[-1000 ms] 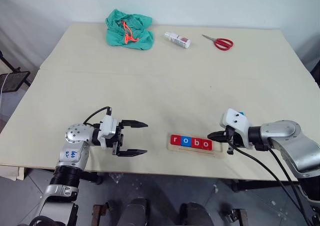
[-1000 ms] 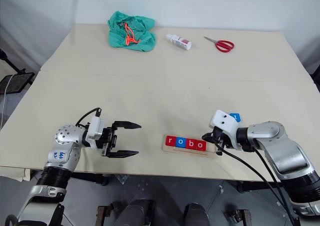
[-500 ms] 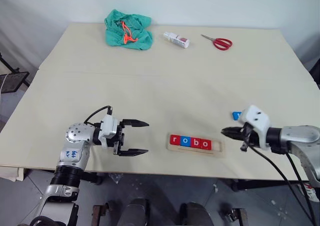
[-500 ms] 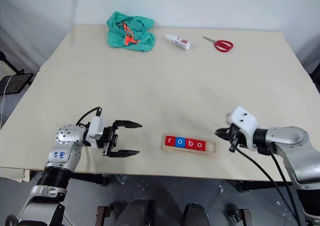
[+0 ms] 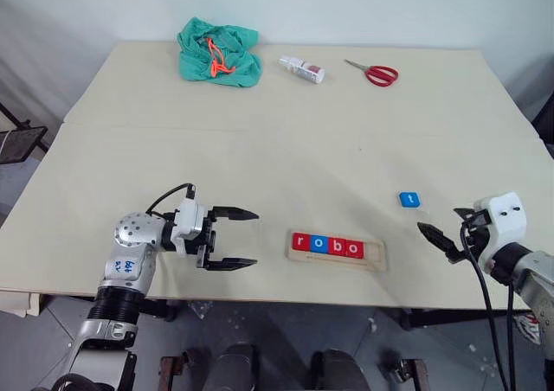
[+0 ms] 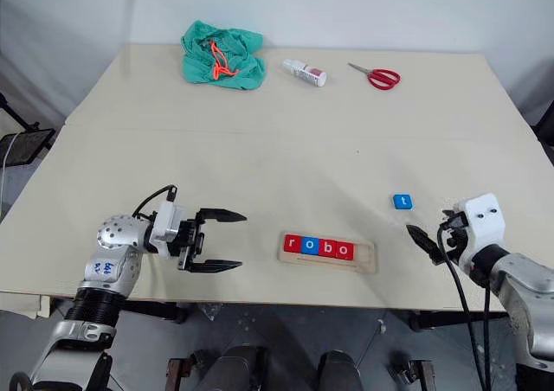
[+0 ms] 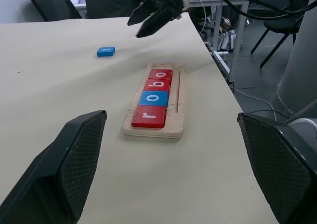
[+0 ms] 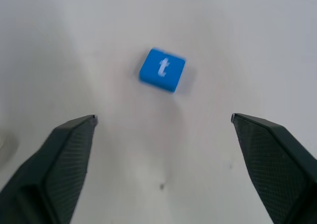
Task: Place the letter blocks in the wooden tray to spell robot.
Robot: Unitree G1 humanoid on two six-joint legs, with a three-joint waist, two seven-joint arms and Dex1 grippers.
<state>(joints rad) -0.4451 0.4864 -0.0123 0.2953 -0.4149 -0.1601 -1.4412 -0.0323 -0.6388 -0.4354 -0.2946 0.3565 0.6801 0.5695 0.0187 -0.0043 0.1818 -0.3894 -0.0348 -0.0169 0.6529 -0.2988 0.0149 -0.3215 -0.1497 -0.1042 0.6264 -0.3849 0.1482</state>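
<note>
Beside t block [image 5: 409, 200], right end effector [image 5: 439, 238] reopened.

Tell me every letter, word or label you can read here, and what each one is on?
"r" on a red block, first in the wooden tray.
"o" on a blue block.
"b" on a red block.
"o" on a red block.
"t" on a loose blue block on the table.
The small bottle label: too small to read.

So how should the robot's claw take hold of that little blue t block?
Probably from above, pinching two opposite side edges. The blue t block lies flat and alone on the table, its thin edges free all round. The open right claw is nearest and faces it.
</note>
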